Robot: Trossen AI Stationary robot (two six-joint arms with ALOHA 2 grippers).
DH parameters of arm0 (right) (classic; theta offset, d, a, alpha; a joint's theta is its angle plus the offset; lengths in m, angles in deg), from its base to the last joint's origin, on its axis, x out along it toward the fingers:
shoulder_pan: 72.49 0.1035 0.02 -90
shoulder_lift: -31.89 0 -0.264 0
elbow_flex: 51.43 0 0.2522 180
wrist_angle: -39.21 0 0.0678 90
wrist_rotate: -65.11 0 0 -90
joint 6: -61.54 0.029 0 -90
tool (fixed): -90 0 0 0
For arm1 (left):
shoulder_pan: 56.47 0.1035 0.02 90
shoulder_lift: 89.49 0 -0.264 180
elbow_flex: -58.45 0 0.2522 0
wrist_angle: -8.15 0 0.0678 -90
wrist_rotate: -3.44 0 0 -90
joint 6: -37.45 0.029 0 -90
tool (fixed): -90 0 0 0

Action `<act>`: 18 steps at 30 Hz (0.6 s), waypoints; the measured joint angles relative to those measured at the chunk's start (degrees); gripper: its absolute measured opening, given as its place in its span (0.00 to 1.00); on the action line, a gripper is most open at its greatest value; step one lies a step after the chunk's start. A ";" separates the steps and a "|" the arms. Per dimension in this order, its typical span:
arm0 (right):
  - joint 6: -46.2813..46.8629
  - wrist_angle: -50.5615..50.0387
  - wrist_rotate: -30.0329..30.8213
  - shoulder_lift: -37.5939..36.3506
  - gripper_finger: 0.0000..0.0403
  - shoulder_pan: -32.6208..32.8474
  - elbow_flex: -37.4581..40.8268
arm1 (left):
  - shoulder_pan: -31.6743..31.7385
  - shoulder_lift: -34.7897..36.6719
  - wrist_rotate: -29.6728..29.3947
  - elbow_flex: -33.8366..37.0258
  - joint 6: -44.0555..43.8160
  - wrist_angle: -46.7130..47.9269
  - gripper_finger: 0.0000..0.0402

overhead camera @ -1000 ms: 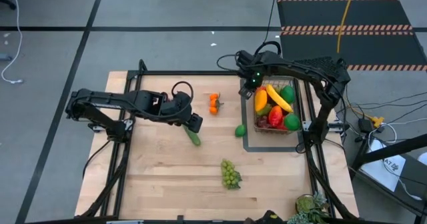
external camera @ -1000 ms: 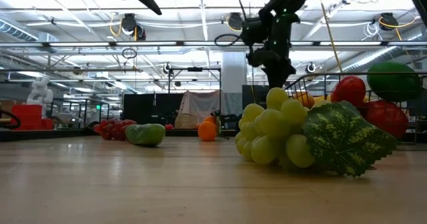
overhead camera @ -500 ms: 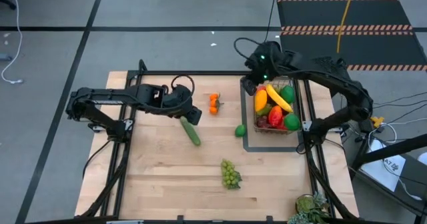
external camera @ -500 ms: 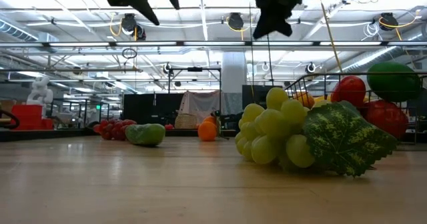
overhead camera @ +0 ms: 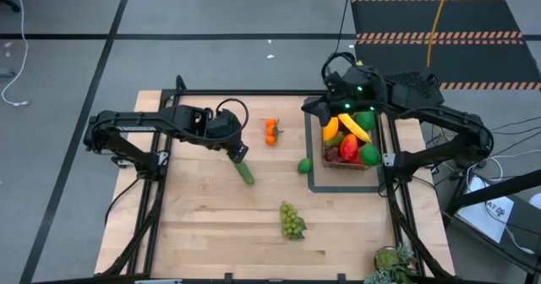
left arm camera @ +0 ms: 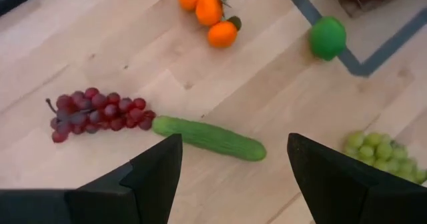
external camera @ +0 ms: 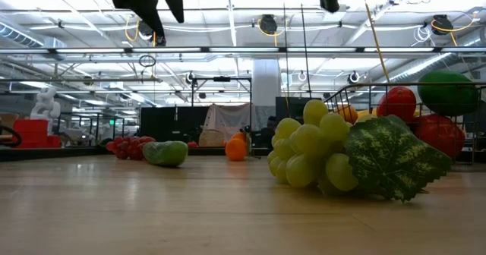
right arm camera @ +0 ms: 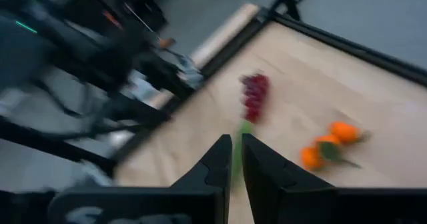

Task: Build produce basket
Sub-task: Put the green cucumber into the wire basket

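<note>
High view is showing the small dark wire-mesh basket [overhead camera: 347, 144] filling with produce; the long green cucumber [overhead camera: 243, 172], pale green grape bunch [overhead camera: 292, 221], orange cluster [overhead camera: 270, 130] and round green lime [overhead camera: 304, 166] are waiting on the wooden bench [overhead camera: 211, 225]; the left gripper [overhead camera: 237, 153] is hanging spread and empty over the cucumber; the right gripper [overhead camera: 314, 108] is clenched on nothing beside the basket.

Bright, even overhead light from ceiling strip lamps [external camera: 228, 29] flattens shadows on the pale wooden table [overhead camera: 203, 225], the low view glares white around those fixtures, and the right wrist view is heavily motion-blurred while the left wrist view stays fairly sharp.

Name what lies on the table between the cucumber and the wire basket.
In the high view, a lime and the orange cluster lie between the cucumber and the basket.
</note>
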 joint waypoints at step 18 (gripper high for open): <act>6.30 1.22 13.69 -7.68 0.07 13.33 -0.07 | 0.68 0.13 -4.66 3.02 11.67 -12.53 0.67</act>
